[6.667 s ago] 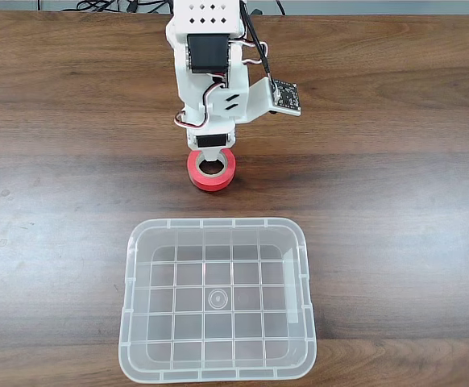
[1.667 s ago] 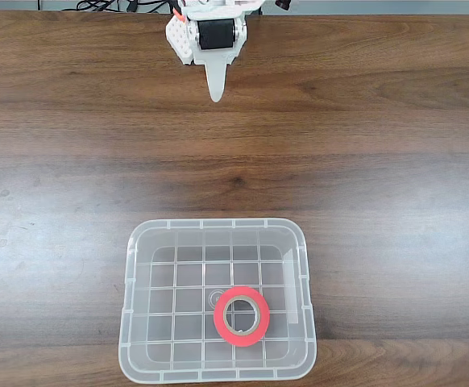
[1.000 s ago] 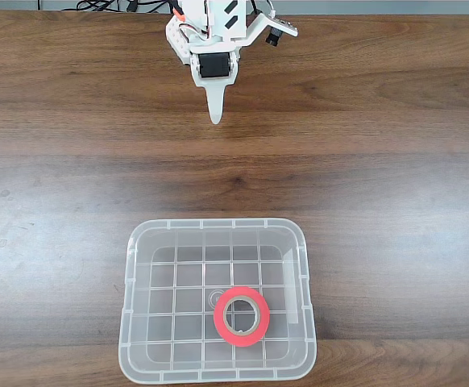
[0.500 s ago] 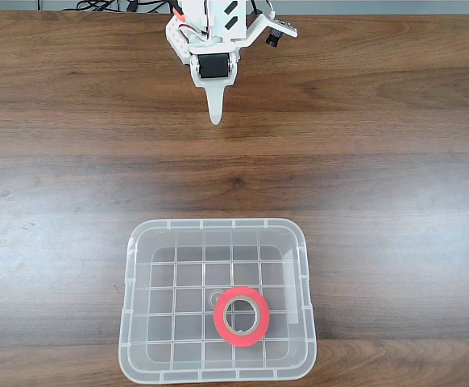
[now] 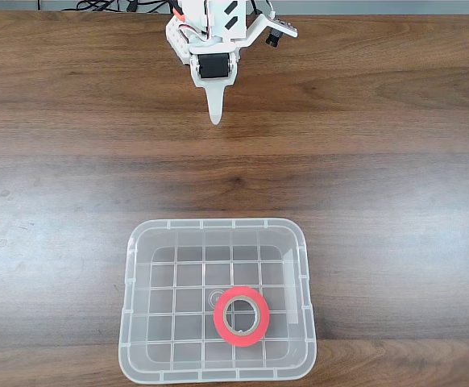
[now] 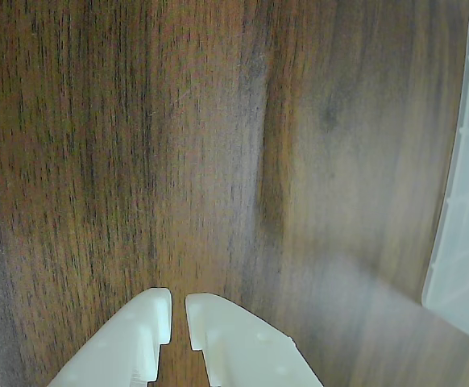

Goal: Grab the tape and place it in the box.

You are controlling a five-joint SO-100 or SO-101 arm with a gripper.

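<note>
Dark brown wood-grain table [image 5: 379, 177] — the largest item, its boards running side to side in the fixed view, bare across the wide band between arm and bin. Clear translucent plastic rectangular box [image 5: 217, 300] with rounded corners, rimmed edge and grid-patterned bottom — it sits at the lower centre of the fixed view, long side across the picture; a pale corner of it [image 6: 464, 218] enters the wrist view at the right edge. White plastic arm [image 5: 210, 36] with black motor housings, standing at the far top edge of the table; its two-finger gripper [image 5: 214, 113] points down the picture toward the box, and in the wrist view the two white fingertips [image 6: 179, 318] stand nearly together, a thin slit between them, holding nothing. Small bright red roll of tape [image 5: 241, 315] with grey-beige inner core ring, lying flat inside the box, hole upward, a little right of the middle and toward the near wall, clear of every wall. The tape lies well apart from the gripper, almost straight ahead of it. By this layout the placing looks done; open table lies to the left, right and front of the arm for any retreat.
</note>
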